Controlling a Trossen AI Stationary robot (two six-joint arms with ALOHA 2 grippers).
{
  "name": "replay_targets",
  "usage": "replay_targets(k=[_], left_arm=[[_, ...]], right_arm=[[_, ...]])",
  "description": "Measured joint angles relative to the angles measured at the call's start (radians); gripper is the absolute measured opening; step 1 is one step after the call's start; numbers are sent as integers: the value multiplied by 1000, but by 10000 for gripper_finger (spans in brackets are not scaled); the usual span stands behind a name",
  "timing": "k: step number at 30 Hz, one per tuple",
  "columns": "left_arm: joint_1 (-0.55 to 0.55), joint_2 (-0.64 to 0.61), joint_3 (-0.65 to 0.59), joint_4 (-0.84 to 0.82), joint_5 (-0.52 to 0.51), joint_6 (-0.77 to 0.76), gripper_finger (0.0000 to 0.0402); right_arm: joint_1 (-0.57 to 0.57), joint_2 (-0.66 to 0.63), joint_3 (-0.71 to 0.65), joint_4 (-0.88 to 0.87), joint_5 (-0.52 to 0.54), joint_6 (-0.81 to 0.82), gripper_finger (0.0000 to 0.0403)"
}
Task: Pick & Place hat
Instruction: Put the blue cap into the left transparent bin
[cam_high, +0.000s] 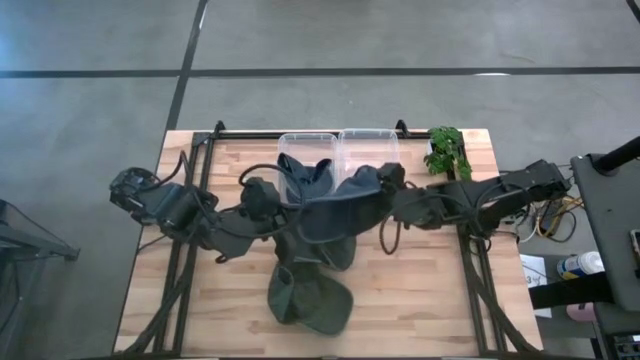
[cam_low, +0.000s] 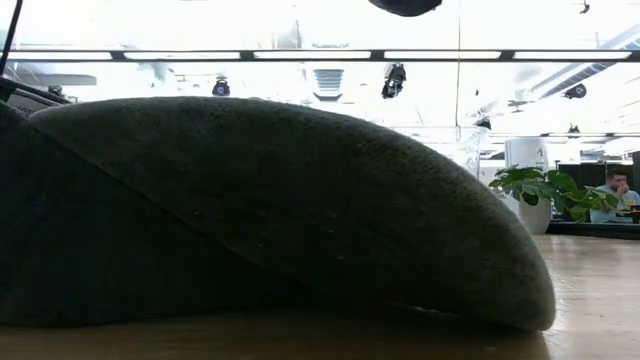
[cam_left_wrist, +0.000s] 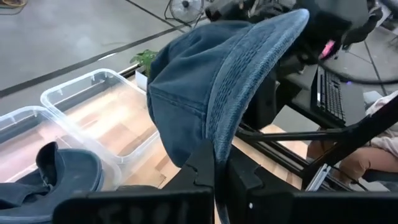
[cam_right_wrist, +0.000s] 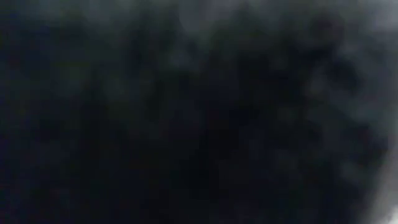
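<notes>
A dark blue bucket hat (cam_high: 335, 215) (cam_left_wrist: 205, 81) is held up above the middle of the table, spanning the gap between my two grippers. My left gripper (cam_high: 288, 215) (cam_left_wrist: 216, 165) is shut on its near brim. My right gripper (cam_high: 392, 185) (cam_left_wrist: 317, 25) is at the hat's far side, and dark cloth (cam_right_wrist: 199, 112) fills the whole right wrist view. A second dark hat (cam_high: 305, 175) (cam_left_wrist: 62, 174) lies in the left clear bin (cam_high: 300, 138). A grey-green hat (cam_high: 310, 300) (cam_low: 280, 220) rests on the table near the front edge. My left gripper pinches the blue hat's brim edge (cam_left_wrist: 214, 146) between its two fingers (cam_left_wrist: 198, 171). They come at it roughly level from the table's left. The hat is lifted clear of the table, its crown bulging toward the bins and its brim running on toward the right arm.
Two clear plastic bins (cam_high: 370, 150) (cam_left_wrist: 93, 106) stand side by side at the table's far edge. A small potted plant (cam_high: 448, 152) (cam_low: 550, 190) is at the far right corner. Bare wood (cam_high: 430, 290) shows at the near right. A person (cam_low: 618, 190) sits in the room beyond.
</notes>
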Motion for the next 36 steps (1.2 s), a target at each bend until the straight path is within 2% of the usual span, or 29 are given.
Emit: replay_targets(k=[10, 14, 19, 21, 23, 26, 28, 30, 32, 36], left_arm=[[16, -3, 16, -28, -55, 57, 5], [62, -7, 16, -162, -107, 43, 5], [123, -16, 15, -228, -126, 54, 5], [140, -24, 15, -227, -128, 77, 5], [150, -30, 18, -229, -125, 92, 5], [152, -39, 24, -231, -106, 94, 5], [147, -54, 31, -230, -87, 88, 5], [146, -73, 38, -201, -40, 82, 5], [146, -91, 38, -150, 3, 98, 5], [147, -117, 38, -77, 44, 181, 5]], right_arm=[[14, -6, 1, 24, 55, -160, 8], [68, -55, 20, 107, -43, -294, 8], [124, -132, 23, 51, -178, -286, 9], [147, -156, 21, -29, -143, -246, 9], [172, -180, 21, -156, -27, -155, 9], [182, -208, 21, -398, 138, 57, 9], [150, -217, 20, -557, 183, 210, 9], [107, -225, 12, -683, 191, 331, 9], [57, -231, -4, -737, 184, 386, 9], [-58, -232, -46, -667, 100, 327, 9]])
